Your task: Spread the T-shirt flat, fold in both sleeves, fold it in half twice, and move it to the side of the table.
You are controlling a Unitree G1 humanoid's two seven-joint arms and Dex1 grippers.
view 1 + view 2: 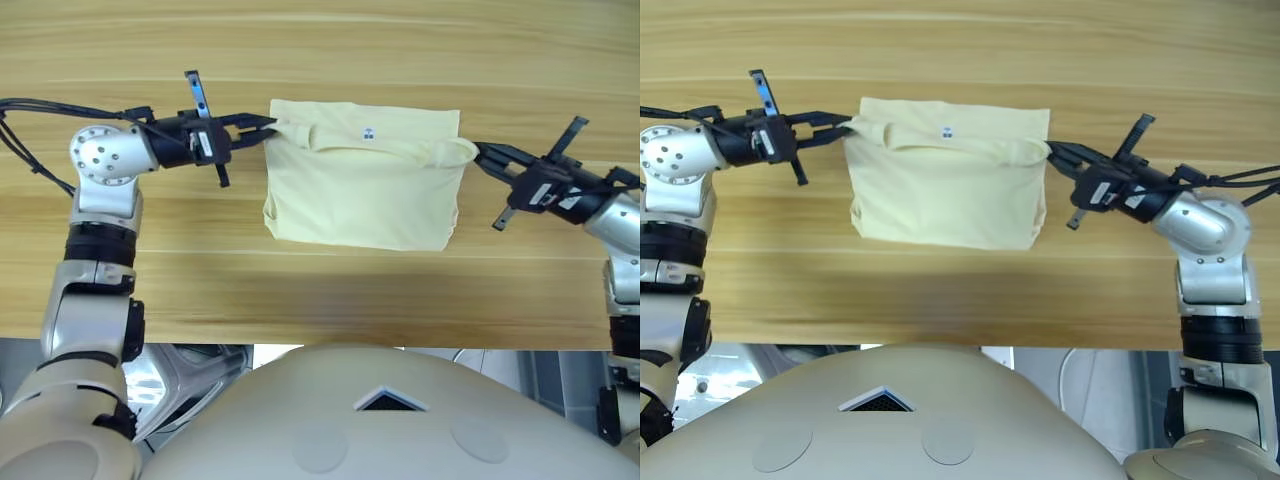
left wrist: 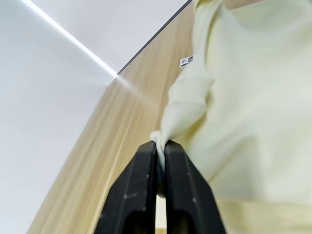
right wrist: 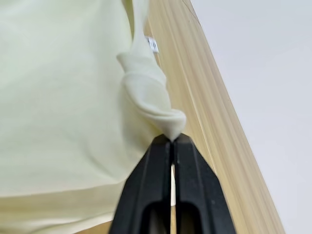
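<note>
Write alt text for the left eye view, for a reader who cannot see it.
A folded pale yellow T-shirt lies on a wooden table, a raised fold just short of its far edge drawn between the robot's two arms. The left pincer is shut on the left end of the fold, the right pincer on the right end.

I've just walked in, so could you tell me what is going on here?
The robot is folding a yellow shirt on the table. The shirt is already a compact rectangle. The left tool and the right tool are each shut on one end of a raised fold near its far edge.
</note>
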